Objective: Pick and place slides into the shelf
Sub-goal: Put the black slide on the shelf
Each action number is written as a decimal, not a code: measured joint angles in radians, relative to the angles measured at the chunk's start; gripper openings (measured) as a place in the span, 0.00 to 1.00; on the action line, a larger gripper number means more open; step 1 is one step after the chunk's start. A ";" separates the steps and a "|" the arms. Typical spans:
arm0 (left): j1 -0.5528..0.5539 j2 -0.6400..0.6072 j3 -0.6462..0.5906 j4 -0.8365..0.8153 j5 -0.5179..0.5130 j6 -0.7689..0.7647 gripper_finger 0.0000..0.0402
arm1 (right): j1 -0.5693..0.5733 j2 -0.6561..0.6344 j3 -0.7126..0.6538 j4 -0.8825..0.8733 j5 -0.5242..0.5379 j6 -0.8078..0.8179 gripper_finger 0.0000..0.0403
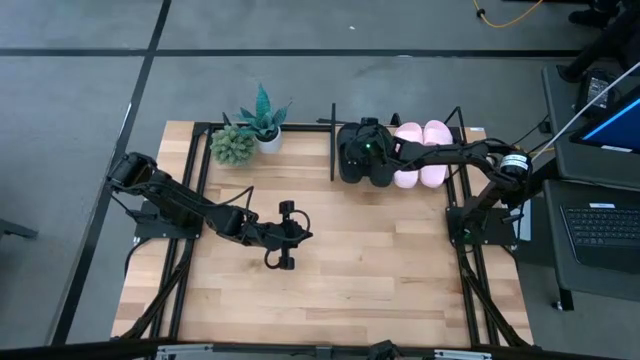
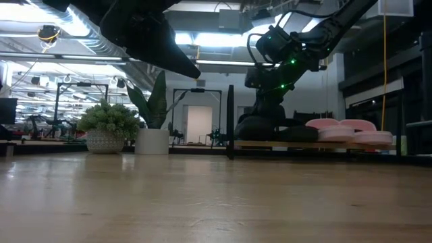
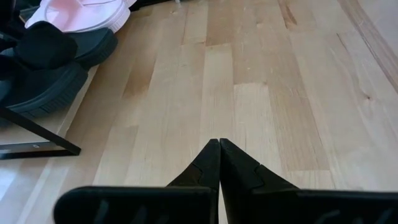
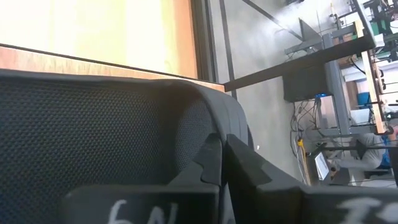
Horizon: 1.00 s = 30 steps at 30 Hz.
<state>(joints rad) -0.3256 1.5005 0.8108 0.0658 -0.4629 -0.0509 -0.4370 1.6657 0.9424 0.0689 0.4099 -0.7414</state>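
Observation:
Two black slides and two pale pink slides lie side by side on the shelf at the table's far edge. My right gripper reaches in from the right, slanting down over the black slides. It is shut, its fingertips right at the curved strap of one black slide. In the low view it stands just above that slide. My left gripper hangs shut over the bare middle of the table, holding nothing. My right gripper's shut fingers come slanting down from the table's right side and stand against the rim of the black slide's strap. No gap shows between them. Whether they touch the strap, I cannot tell. The slide lies on the shelf.
Two potted plants stand at the far edge, left of the shelf's upright black rod. Black arm frames run along both sides of the table. The wooden top lies bare between the arms and toward the near edge.

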 joint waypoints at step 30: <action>0.000 0.000 0.000 0.000 0.000 -0.002 0.00 | -0.020 0.000 -0.001 0.010 -0.001 0.003 0.08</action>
<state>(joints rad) -0.3260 1.5002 0.8108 0.0662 -0.4629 -0.0525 -0.4568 1.6657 0.9417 0.0792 0.4088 -0.7383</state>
